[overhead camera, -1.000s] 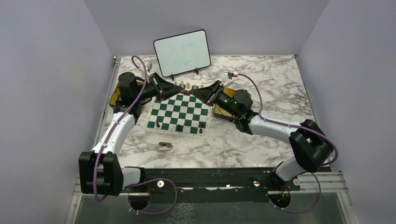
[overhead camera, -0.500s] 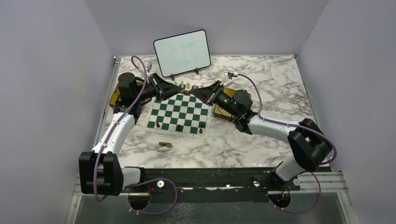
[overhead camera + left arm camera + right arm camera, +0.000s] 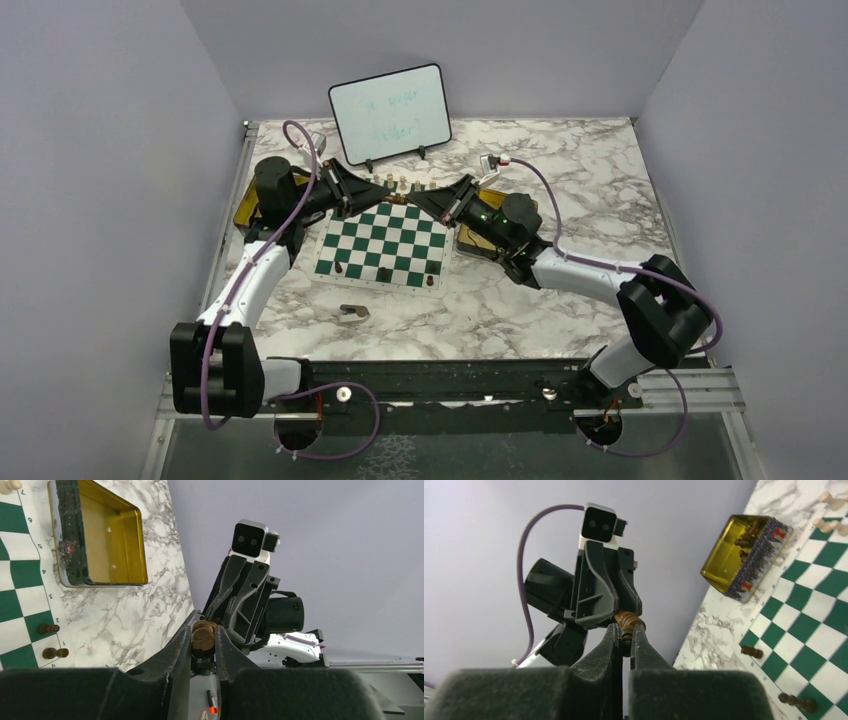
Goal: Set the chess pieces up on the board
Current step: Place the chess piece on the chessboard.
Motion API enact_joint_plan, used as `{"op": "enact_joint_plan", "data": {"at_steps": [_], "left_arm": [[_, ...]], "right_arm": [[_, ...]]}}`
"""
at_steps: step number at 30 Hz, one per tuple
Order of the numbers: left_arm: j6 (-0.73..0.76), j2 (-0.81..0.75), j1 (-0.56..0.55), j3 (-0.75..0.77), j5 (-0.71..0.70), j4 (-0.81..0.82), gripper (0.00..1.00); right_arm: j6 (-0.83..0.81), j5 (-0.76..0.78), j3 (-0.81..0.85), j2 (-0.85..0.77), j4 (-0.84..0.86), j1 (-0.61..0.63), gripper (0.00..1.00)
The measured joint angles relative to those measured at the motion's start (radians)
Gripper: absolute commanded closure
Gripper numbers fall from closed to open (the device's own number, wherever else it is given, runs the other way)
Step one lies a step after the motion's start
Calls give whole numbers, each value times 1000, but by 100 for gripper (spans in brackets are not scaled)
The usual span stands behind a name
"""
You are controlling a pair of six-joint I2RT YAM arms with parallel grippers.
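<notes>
left claw (image 3: 203, 631) clamped on dark piece (image 3: 202, 638) | right claw (image 3: 624, 634) pressed together on same piece, seemingly its other end | tips meet over far edge of board (image 3: 385, 241) | other dark pieces (image 3: 383, 275) on near rows | light pieces (image 3: 401, 184) along far edge | left tin (image 3: 744, 555) holds dark pieces | right tin (image 3: 100, 540) beside board

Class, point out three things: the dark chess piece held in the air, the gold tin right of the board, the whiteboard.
dark chess piece (image 3: 202, 636): left wrist view, its rounded body.
gold tin (image 3: 107, 540): left wrist view, bare inner floor.
whiteboard (image 3: 390, 113): top view, middle of its face.
</notes>
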Motion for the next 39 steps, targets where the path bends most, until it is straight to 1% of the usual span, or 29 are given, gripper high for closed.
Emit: {"op": "enact_joint_plan", "data": {"at_steps": [2, 4, 6, 9, 12, 17, 23, 26, 31, 39], "left_arm": [[22, 8, 0, -2, -3, -3, 85], [60, 18, -1, -2, -13, -25, 85], [136, 31, -2, 4, -41, -88, 85], [272, 55, -2, 30, -120, -227, 85], [417, 65, -2, 63, -247, -363, 85], [577, 65, -2, 86, -433, -489, 85], [676, 60, -2, 88, -571, -580, 85], [700, 52, -2, 91, -608, -608, 85], [729, 29, -2, 91, -650, -623, 85], [743, 26, -2, 91, -665, -624, 85]], "right_arm": [[-26, 3, -5, -13, -38, 0, 99], [-72, 18, -8, -42, -115, 0, 99], [-132, 43, -6, -79, -209, 0, 99], [-244, 85, 18, -126, -370, 0, 99], [-374, 125, 102, -126, -563, 0, 100], [-560, 203, 263, -60, -818, 16, 99], [-723, 299, 478, 128, -1088, 79, 99], [-758, 330, 519, 221, -1151, 127, 99], [-802, 368, 549, 309, -1235, 181, 99], [-821, 420, 557, 374, -1286, 193, 98]]}}
